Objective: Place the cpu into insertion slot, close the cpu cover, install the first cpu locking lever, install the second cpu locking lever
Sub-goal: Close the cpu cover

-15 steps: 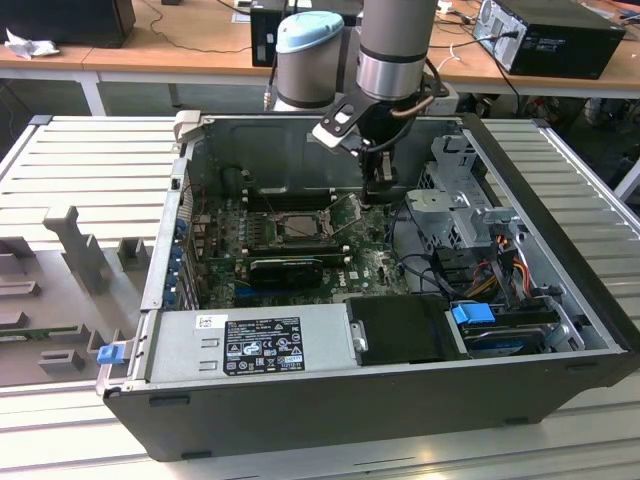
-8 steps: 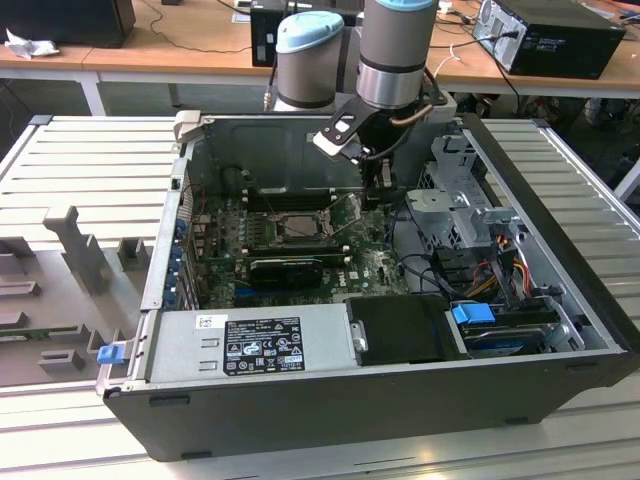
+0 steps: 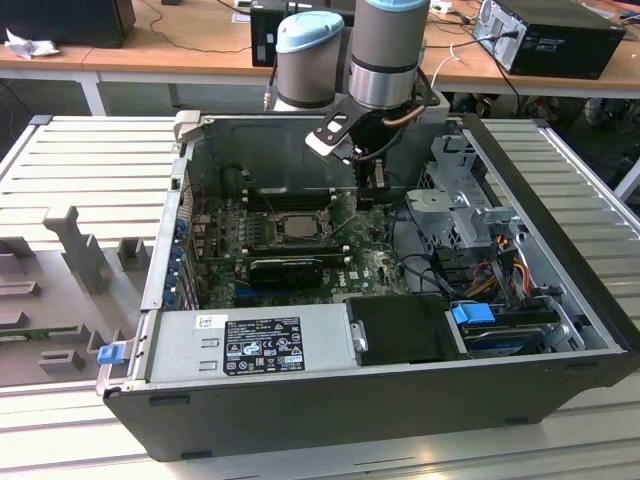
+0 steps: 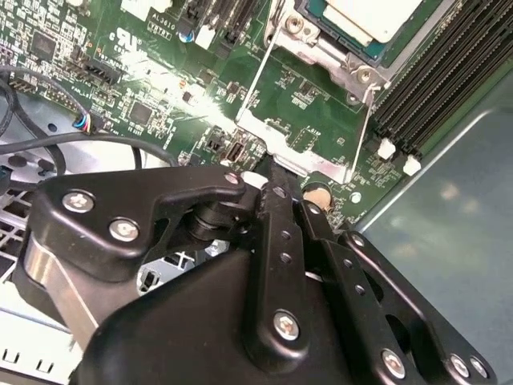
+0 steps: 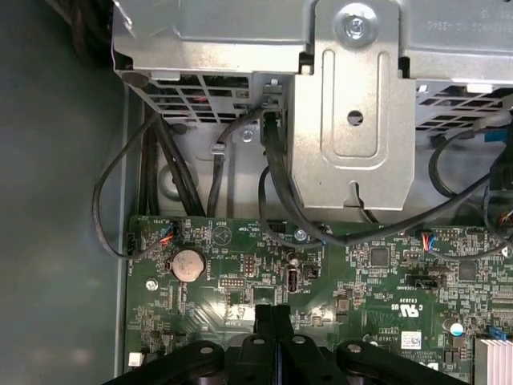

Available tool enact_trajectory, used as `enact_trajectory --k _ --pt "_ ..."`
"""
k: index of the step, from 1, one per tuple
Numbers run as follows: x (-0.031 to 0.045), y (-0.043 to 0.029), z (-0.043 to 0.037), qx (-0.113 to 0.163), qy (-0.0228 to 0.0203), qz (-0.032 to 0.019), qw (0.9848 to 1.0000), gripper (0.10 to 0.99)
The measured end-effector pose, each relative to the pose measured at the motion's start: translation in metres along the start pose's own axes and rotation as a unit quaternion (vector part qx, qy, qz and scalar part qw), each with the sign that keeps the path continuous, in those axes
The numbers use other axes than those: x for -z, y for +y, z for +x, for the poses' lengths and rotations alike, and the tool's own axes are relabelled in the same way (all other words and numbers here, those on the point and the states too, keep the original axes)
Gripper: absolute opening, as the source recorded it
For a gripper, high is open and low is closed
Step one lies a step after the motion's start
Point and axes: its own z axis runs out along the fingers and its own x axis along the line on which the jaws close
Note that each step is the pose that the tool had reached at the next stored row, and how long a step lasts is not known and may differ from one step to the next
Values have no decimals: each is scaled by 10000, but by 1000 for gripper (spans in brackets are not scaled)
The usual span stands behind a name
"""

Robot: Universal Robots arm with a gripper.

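Observation:
The cpu [image 3: 297,226] lies in the insertion slot, its pale metal top [image 4: 373,14] uncovered; the cpu cover [image 4: 337,58] stands open. The cover's two thin sides run out from the socket toward my gripper. My gripper [image 3: 372,182] hangs inside the case, to the exterior view's right of the socket. Its black fingers are pressed together in both wrist views, with nothing between them. The tips [image 4: 268,170] [image 5: 272,314] sit just above the board, close to the cover's free edge; I cannot tell whether they touch.
A silver drive cage [image 5: 353,104] with black cables [image 5: 268,184] stands close beyond the fingertips. Memory slots [image 4: 437,88] flank the socket. A black heatsink [image 3: 285,270], the power supply [image 3: 255,345] and a blue-tabbed drive [image 3: 475,315] fill the near side of the case.

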Motion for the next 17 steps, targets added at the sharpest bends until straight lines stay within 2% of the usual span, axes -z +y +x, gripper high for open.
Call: enact_trajectory --k 17 --pt "6 -144 3 0 0 0 10000 106"
